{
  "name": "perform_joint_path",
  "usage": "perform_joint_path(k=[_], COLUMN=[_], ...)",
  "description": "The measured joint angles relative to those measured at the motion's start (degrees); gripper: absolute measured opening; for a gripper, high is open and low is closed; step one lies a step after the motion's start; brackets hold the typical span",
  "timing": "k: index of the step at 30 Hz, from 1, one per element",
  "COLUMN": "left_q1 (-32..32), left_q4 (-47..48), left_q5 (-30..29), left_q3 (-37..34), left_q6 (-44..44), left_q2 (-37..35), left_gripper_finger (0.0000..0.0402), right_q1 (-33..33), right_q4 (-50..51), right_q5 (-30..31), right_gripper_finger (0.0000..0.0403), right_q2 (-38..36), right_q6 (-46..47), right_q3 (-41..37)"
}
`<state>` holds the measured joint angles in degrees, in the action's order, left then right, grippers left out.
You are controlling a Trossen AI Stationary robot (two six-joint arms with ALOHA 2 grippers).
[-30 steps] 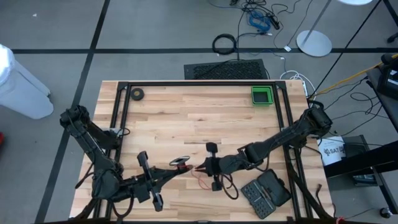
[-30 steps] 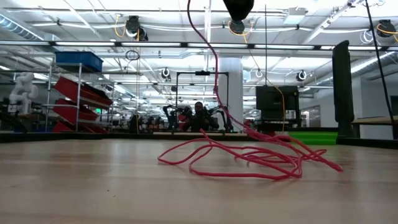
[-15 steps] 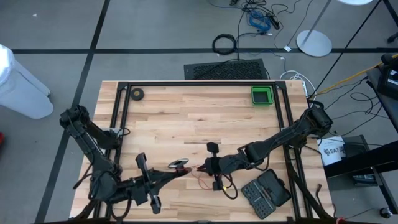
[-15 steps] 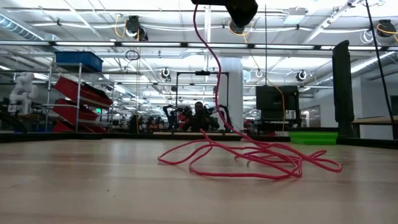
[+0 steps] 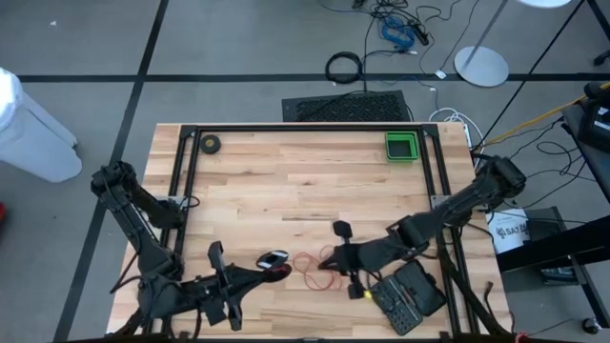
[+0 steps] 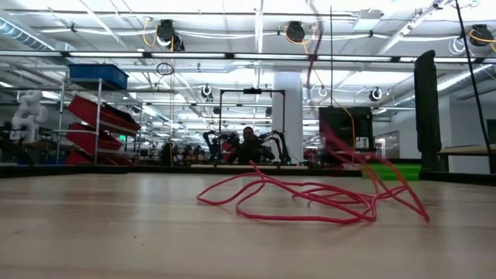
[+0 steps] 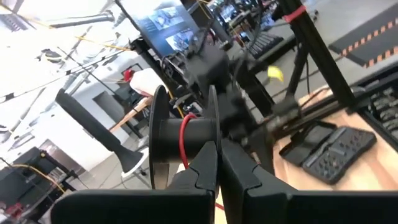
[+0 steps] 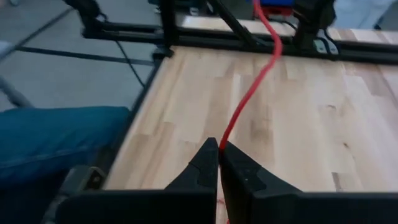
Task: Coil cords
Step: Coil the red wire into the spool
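The coiling is only just getting going, by the look of it. A turn or two of the red cord (image 7: 182,138) is sitting on the black reel (image 7: 177,140), while most of it is lying in a loose tangle (image 6: 310,198) on the tabletop (image 5: 286,176), in the lower middle of the high view. Nearly all the winding is left to do.

The left pincer (image 5: 276,266) is sitting low in the high view, left of centre, fully closed and holding the reel; its wrist view is showing the reel clamped at the fingertips. The right pincer (image 5: 331,258) is lying just right of the tangle, also fully closed, pinching the cord between its tips (image 8: 214,149). From that pinch the cord is running away across the boards toward the far frame. In the low view one strand is rising off the pile toward the upper middle of the frame. The tangle is lying between the two pincers, near both.
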<state>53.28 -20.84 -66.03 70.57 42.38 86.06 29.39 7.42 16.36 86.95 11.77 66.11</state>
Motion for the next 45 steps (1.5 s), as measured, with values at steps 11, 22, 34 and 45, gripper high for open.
perform_joint_path(k=[11, 22, 34, 45], left_q1=[-0.08, -6.21, -13.06, -14.80], left_q4=[7.07, 16.45, 21.38, 24.04], left_q5=[13.63, 19.13, 28.51, 28.39], left_q3=[-0.02, -0.02, -0.02, -0.02], left_q6=[-6.15, -16.65, -25.26, -27.09], left_q2=[-0.43, -1.27, -1.16, -1.11], left_gripper_finger=[0.0008, 0.0008, 0.0008, 0.0008], right_q1=[7.89, 13.20, 13.50, 16.68], right_q4=[2.89, -0.81, -3.67, -6.03], right_q5=[9.03, 12.32, 12.15, 11.84], right_gripper_finger=[0.0000, 0.0000, 0.0000, 0.0000], right_q2=[-6.95, -8.43, -8.43, -8.11], right_q6=[-0.56, -3.87, -4.16, -5.33], right_q3=[0.00, 0.00, 0.00, 1.83])
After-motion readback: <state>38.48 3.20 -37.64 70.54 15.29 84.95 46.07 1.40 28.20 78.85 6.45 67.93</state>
